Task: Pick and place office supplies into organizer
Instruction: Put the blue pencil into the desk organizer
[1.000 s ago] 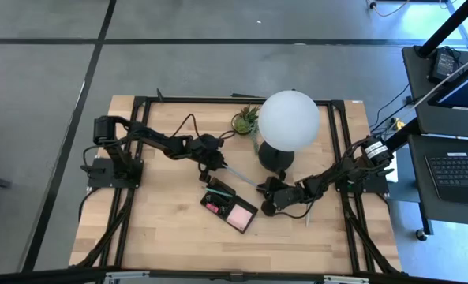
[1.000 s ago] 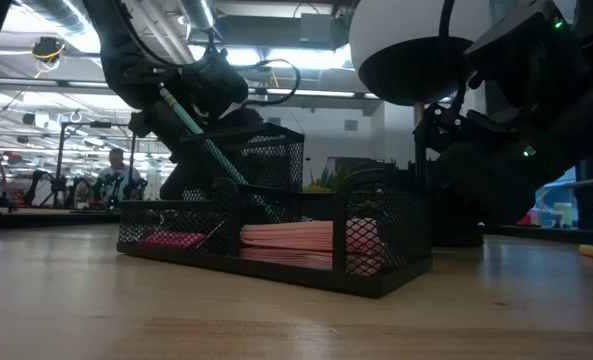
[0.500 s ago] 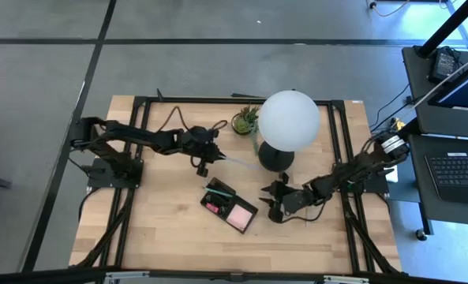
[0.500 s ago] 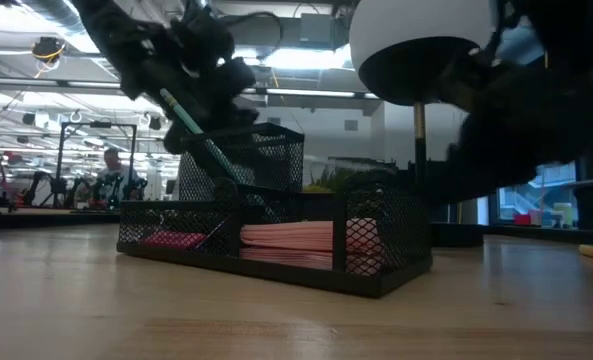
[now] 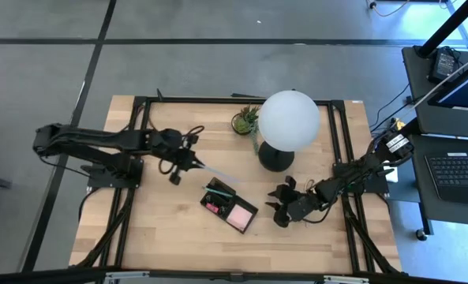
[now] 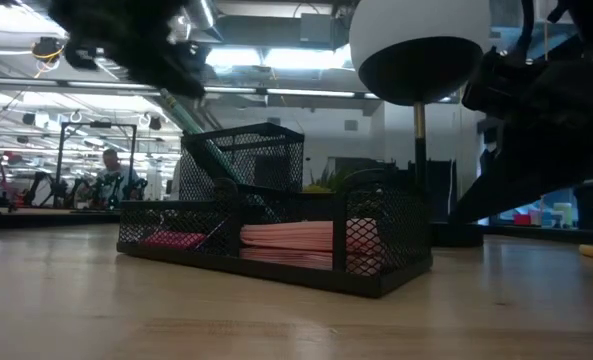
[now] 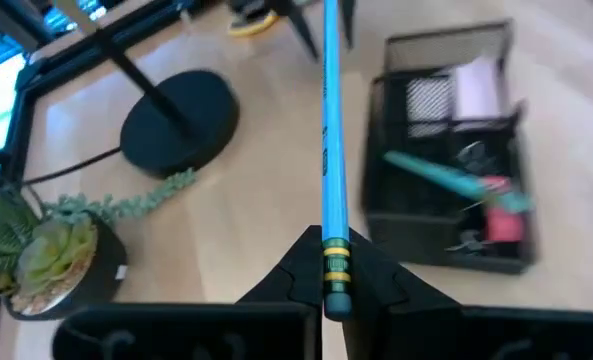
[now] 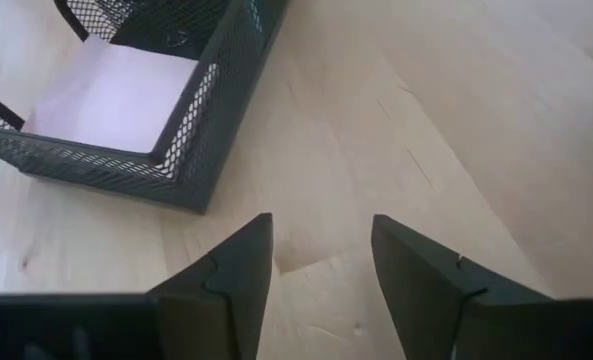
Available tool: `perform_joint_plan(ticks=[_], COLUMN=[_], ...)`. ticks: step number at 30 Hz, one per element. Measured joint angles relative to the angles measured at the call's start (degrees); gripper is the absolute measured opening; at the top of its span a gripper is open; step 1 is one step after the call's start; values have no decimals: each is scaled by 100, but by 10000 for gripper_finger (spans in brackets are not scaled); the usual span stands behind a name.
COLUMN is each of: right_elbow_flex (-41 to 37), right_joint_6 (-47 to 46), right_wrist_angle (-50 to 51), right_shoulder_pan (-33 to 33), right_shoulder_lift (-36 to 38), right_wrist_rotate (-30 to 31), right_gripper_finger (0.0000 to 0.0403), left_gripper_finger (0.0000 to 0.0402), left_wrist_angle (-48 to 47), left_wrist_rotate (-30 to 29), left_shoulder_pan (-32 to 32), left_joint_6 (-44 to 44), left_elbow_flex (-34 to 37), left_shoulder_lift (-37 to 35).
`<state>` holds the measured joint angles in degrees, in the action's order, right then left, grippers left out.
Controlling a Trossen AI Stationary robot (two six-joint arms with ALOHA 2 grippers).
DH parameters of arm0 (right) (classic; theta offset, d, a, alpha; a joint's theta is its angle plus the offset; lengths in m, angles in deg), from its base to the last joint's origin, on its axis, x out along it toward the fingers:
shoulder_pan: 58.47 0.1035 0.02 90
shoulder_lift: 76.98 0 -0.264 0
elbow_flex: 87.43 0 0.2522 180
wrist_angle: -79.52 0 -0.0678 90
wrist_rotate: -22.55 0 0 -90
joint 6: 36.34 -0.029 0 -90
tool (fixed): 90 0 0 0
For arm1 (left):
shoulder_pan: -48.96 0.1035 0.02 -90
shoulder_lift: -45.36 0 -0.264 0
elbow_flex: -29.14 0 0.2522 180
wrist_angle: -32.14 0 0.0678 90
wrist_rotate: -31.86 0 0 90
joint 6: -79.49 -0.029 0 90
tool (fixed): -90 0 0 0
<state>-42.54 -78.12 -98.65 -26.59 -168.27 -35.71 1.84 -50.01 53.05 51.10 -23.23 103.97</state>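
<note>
Carrying the pencil (image 7: 332, 170) to the organizer (image 5: 228, 205) is calling for a tip-down line over the tall cup, at five o'clock from the left gripper (image 5: 185, 162) on the counter (image 5: 170, 229). Its fingers (image 7: 294, 270) are pinching the eraser end shut. The right gripper (image 5: 282, 207), at three o'clock from the tray, is hanging parted, holding nothing.

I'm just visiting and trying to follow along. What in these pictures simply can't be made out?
- Low view: the left gripper is a dark blur, its pencil a streak.
- Low view: the organizer mesh veils its contents.
- High view: items in the organizer are too small to name.
- High view: the lamp globe covers its stem.
- Right wrist view: the right gripper sees only an organizer corner.
</note>
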Motion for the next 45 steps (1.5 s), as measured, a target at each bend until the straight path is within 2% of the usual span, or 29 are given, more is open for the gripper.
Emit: perform_joint_plan(ticks=[5,9,12,20,25,32,39,45], right_elbow_flex=[2,4,7,7,8,9,9,9], right_joint_6=[0,0,-17,-15,-12,-13,6,15], right_wrist_angle=[28,9,-20,-34,-30,-7,91,161], right_shoulder_pan=[-66,-75,-73,-74,-74,-75,-75,-75], right_shoulder_lift=[0,0,0,4,7,7,7,7], right_wrist_rotate=[9,29,26,26,26,24,26,265], right_gripper_finger=[174,174,174,174,174,174,174,174], left_gripper_finger=[8,8,8,8,8,8,8,8], left_wrist_angle=[-1110,-1916,-2330,-2566,-2574,-2629,-2712,-2703], left_wrist_rotate=[-340,-683,-727,-1077,-1098,-1715,-2732,-3132], left_shoulder_pan=[-391,-675,-794,-933,-939,-1038,-1505,-1896], left_joint_6=[406,426,519,479,11,-639,-1391,-2130], left_elbow_flex=[-503,-973,-1182,-1220,-1302,-1629,-1743,-1744], left_shoulder_lift=[-297,-160,-7,519,907,1242,1364,1364])
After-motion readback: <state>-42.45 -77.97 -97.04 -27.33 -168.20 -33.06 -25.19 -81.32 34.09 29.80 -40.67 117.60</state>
